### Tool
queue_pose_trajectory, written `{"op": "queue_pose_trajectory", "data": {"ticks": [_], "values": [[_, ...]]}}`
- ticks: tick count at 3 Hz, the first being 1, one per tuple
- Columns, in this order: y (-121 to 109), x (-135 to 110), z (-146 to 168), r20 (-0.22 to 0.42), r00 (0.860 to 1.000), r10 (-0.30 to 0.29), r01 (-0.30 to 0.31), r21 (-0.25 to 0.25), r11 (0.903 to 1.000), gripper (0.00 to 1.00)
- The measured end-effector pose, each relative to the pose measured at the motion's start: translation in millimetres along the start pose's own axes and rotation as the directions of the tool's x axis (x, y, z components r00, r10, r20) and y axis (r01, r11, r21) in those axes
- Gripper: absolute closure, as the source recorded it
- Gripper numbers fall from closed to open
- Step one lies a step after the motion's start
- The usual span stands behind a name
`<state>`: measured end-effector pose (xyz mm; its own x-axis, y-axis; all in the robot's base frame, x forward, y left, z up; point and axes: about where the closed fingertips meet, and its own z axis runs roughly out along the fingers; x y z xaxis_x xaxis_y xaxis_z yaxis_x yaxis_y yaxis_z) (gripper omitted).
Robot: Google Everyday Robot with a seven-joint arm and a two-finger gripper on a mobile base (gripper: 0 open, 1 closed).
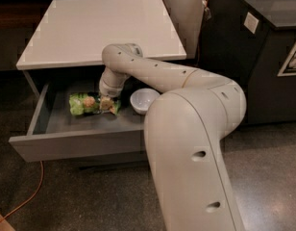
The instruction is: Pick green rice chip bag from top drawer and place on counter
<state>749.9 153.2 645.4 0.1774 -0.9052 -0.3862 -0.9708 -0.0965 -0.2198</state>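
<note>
The green rice chip bag [83,104] lies flat on the floor of the open top drawer [76,146], left of the middle. My gripper [106,103] reaches down into the drawer from the arm's wrist [111,83] and sits on the right end of the bag, touching or just above it. The glossy white counter [100,25] tops the cabinet directly above the drawer, and nothing rests on it.
A white bowl [143,100] stands in the drawer just right of the gripper. My large arm link [191,143] fills the foreground right. A black cabinet [256,52] with a round hole stands at right. An orange cable [28,196] runs over the floor at lower left.
</note>
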Motion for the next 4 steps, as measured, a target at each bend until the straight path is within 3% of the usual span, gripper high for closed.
{"op": "queue_pose_trajectory", "data": {"ticks": [1, 3, 4], "values": [[7.6, -15.0, -27.8, 0.073, 0.997, -0.031, 0.031, 0.009, 0.9995, 0.99], [24.0, -47.5, -73.7, 0.177, 0.974, -0.143, 0.143, 0.013, 0.9897, 1.0], [33.2, -68.9, -111.7, 0.226, 0.949, -0.22, 0.215, 0.046, 0.9755, 1.0]]}}
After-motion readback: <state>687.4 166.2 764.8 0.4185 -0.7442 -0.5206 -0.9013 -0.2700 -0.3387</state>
